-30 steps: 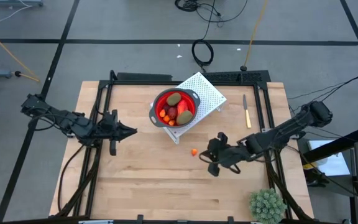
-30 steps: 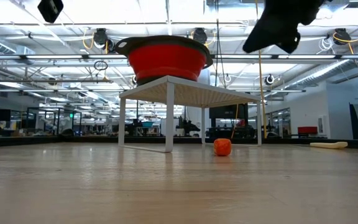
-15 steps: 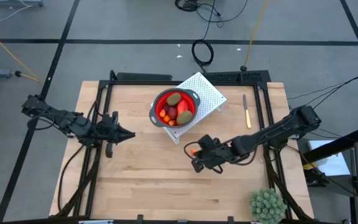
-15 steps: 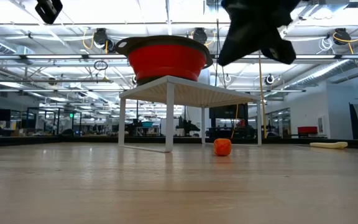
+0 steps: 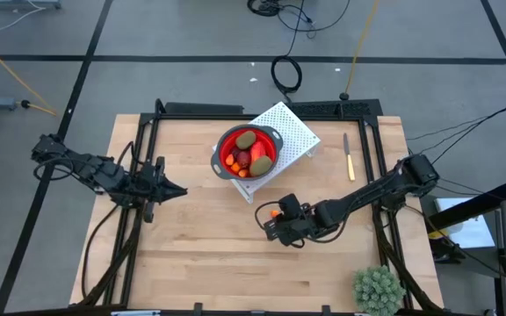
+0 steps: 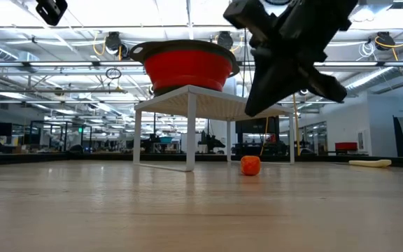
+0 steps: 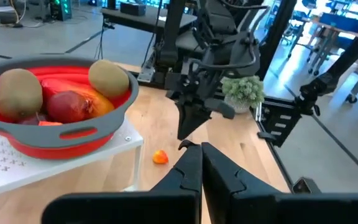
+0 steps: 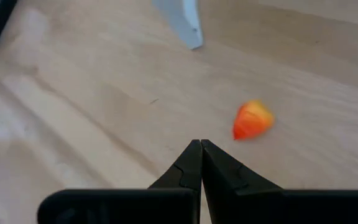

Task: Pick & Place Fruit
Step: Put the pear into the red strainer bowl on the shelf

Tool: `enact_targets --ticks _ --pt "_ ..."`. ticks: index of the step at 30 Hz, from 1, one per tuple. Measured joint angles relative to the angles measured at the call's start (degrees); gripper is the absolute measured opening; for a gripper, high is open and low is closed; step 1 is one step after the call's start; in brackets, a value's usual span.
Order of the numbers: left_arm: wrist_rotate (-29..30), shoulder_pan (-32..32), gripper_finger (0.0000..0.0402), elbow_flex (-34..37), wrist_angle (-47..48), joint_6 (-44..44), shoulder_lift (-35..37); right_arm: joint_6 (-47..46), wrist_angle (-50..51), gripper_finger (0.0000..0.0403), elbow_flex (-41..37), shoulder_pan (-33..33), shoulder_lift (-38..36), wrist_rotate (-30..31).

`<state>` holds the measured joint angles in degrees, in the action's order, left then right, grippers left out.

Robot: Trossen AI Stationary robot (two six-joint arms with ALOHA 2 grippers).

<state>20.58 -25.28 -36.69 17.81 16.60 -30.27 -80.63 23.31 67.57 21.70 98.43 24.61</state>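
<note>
so right gripper (image 8: 196,148), fingers pressed together and empty, hovers just beside the loose orange fruit piece (image 8: 252,120) on the bare table (image 5: 200,246), near the white rack's leg (image 8: 185,22). it is small, roundish, orange-yellow, no clear long axis. left gripper (image 5: 181,190), also closed, waits well apart.

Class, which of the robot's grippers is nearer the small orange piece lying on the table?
Right. The right gripper hangs just beside the orange piece; the left gripper waits far across the table.
</note>
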Motion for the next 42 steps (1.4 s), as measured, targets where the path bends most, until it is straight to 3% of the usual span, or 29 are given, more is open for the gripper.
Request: enact_targets --ticks 3,21,36,42 --pt "0.0 0.0 0.0008 0.0 0.5 0.0 0.8 -1.5 0.0 0.0000 0.0 0.0 1.5 2.5" --pt "-2.7 0.0 0.0011 0.0 5.3 -1.8 2.7 -5.7 2.4 0.0012 0.0 -0.7 3.7 2.6" --pt "-2.1 0.0 0.0002 0.0 12.1 -1.2 7.0 -10.6 2.3 0.0164 0.0 -0.8 3.7 5.6" --pt "-2.1 0.0 0.0012 0.0 12.2 -1.1 7.2 -10.6 2.2 0.0203 -0.1 -1.9 3.7 5.4"
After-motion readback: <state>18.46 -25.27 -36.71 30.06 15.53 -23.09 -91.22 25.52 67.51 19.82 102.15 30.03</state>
